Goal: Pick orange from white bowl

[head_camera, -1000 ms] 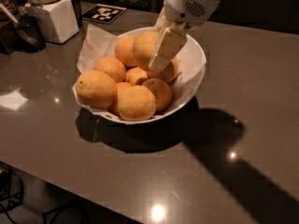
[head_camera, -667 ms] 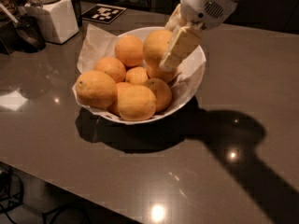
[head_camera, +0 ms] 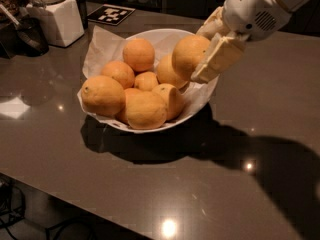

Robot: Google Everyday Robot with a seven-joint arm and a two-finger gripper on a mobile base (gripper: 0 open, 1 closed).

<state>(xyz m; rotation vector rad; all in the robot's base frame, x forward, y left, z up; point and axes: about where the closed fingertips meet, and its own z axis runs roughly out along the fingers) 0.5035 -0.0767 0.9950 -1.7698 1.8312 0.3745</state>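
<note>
Your end effector (head_camera: 201,54) is gripping the orange (head_camera: 186,54) between its two pale fingers (head_camera: 218,59). One finger is pressing on the right side of the fruit and the other is peeking out behind it, so the end effector is open only as wide as the orange. It is hanging over the right side of the white bowl (head_camera: 150,128), and the orange is sitting higher than the other oranges (head_camera: 146,110) lying in the bowl on the crinkly paper (head_camera: 102,46). The white arm (head_camera: 255,9) is reaching in from the top right. The bowl is resting on the dark shiny bench (head_camera: 250,134). A white square jar (head_camera: 56,20) is standing far back on the left, well apart from the bowl.
</note>
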